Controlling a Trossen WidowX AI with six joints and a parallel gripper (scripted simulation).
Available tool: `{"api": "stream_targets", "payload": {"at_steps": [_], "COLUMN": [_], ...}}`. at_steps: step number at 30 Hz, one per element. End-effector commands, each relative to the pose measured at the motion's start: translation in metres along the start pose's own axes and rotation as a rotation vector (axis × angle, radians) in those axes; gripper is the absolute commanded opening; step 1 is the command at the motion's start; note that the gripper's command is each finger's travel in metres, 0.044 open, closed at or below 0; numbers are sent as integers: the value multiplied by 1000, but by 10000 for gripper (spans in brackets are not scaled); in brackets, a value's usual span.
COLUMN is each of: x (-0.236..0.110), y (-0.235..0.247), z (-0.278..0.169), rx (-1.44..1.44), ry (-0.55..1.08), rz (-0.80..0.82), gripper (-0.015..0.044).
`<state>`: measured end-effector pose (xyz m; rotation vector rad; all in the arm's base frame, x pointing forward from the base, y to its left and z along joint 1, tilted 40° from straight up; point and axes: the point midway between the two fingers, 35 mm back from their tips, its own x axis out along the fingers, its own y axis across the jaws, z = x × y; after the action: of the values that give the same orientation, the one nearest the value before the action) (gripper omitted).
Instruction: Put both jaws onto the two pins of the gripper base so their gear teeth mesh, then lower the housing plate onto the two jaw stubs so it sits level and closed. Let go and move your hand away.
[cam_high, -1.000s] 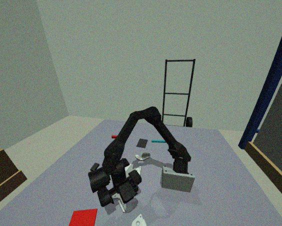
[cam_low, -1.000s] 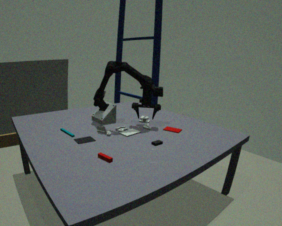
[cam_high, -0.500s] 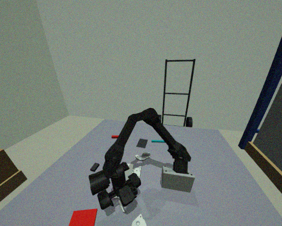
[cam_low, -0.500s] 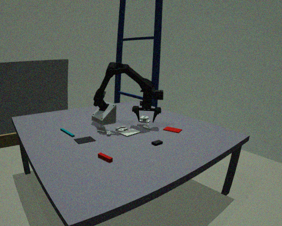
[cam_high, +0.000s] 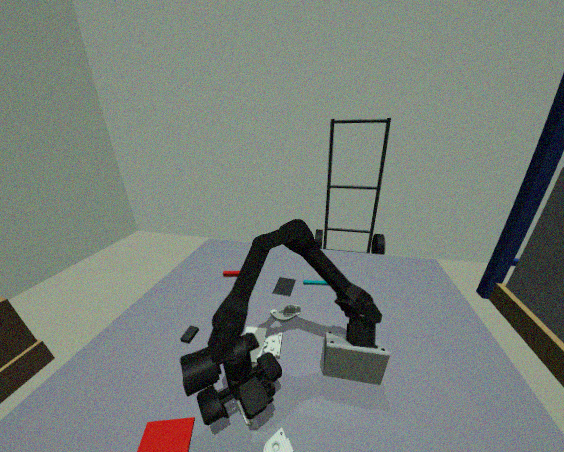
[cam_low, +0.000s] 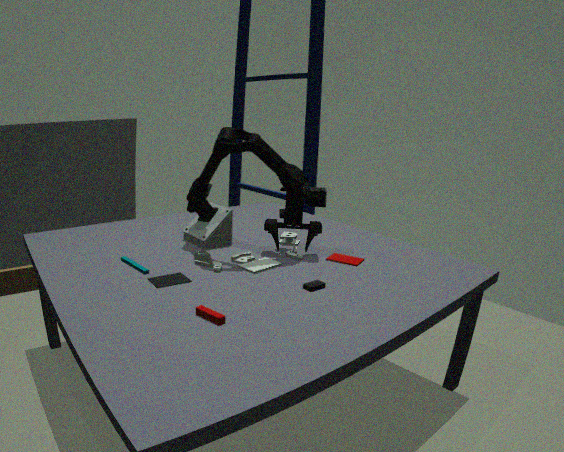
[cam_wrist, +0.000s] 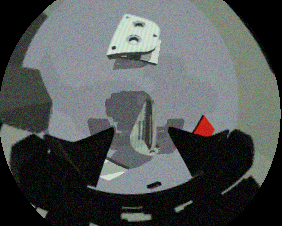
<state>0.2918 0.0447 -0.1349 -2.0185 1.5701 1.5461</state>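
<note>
Hand (cam_high: 235, 407) (cam_low: 292, 249) (cam_wrist: 142, 129) open — jaw (cam_high: 244, 413) (cam_low: 295, 253) (cam_wrist: 145, 130) between fingers

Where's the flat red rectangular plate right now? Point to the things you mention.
In the exterior view, the flat red rectangular plate (cam_high: 167, 436) (cam_low: 345, 259) (cam_wrist: 204, 127) lies on the table right of the black gripper (cam_low: 292, 249) (cam_wrist: 142, 129).

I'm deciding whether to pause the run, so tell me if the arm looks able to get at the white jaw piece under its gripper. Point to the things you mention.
Probably yes: the gripper (cam_low: 292, 250) (cam_wrist: 142, 129) is open above the jaw piece (cam_wrist: 145, 131), and nothing visible blocks its fingers.
</note>
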Motion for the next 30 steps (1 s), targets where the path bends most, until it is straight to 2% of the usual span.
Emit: {"api": "stream_targets", "payload": {"at_steps": [1, 28, 30], "x": [6, 7, 6], "y": [2, 2, 2], "z": [1, 1, 1], "rx": [-8, -8, -4], "ry": [3, 3, 0], "rz": [6, 6, 6], "gripper": [440, 440, 387]}}
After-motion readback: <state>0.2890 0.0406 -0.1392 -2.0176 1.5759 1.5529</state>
